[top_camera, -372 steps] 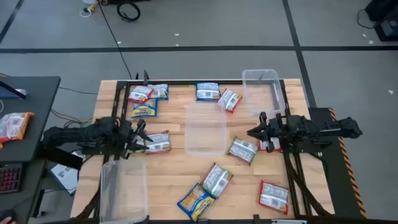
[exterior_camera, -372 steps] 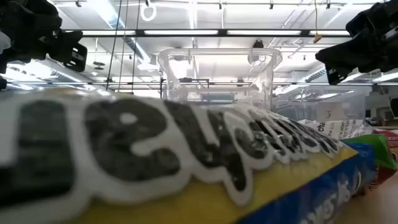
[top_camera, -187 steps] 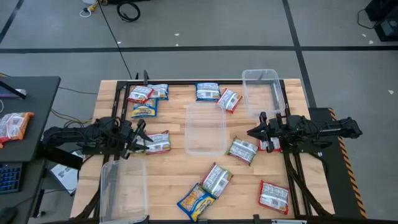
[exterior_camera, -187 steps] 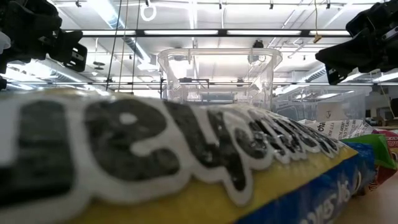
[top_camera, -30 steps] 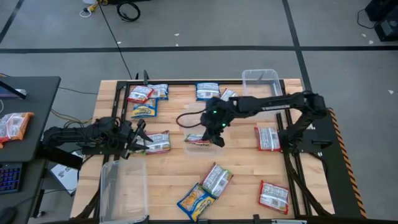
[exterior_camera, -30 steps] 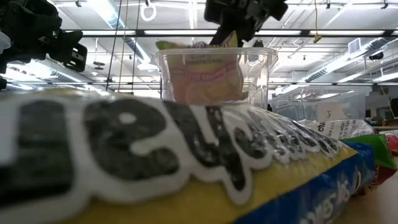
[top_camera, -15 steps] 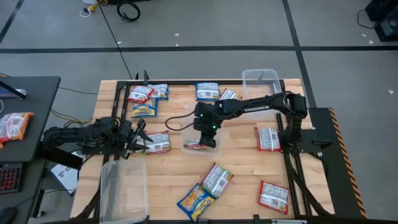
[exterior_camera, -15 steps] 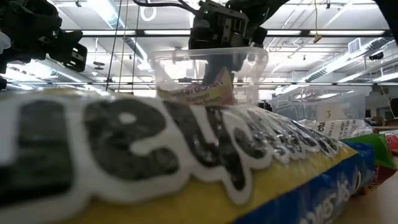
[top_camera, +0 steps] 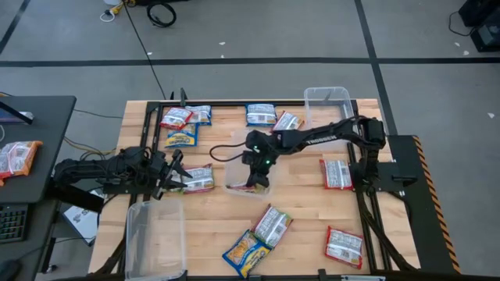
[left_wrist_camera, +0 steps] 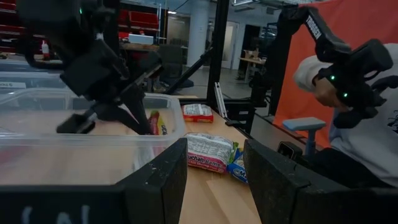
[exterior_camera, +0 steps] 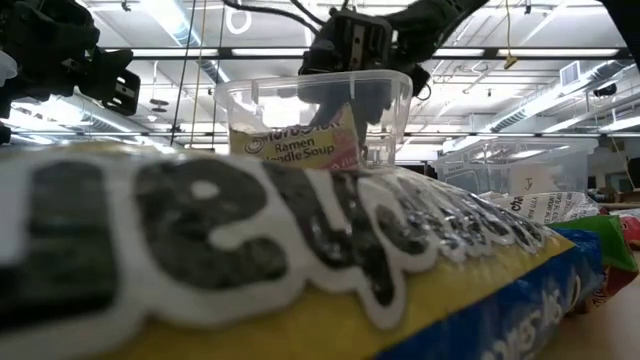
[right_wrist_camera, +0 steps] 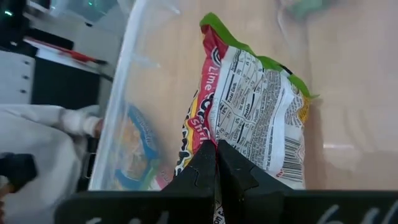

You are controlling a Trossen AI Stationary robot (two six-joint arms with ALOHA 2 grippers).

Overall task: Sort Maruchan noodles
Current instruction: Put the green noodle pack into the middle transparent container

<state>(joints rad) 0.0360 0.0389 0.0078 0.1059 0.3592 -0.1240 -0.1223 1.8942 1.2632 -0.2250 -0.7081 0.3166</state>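
1. Right claw (top_camera: 258, 173) clenched on a silvery green-pink packet (right_wrist_camera: 258, 118), inside the clear middle tub (top_camera: 234, 181) at table centre. The packet lies straight ahead of the pinched fingers, its long axis running on from them; the release is likely to come within the tub walls.
2. Left claw (top_camera: 176, 175) sits at the table's left edge, half-parted, empty, with a red-and-white packet (top_camera: 198, 179) just past its tips. Right arm plainly the nearer to the tub.
3. Packets on the table (top_camera: 211, 226), high view: three at far left, two at far centre, one by the left claw, two near front centre, two at right. With the held one: eleven.
4. Tubs: three, namely middle, far-right (top_camera: 327, 105), near-left (top_camera: 154, 234).
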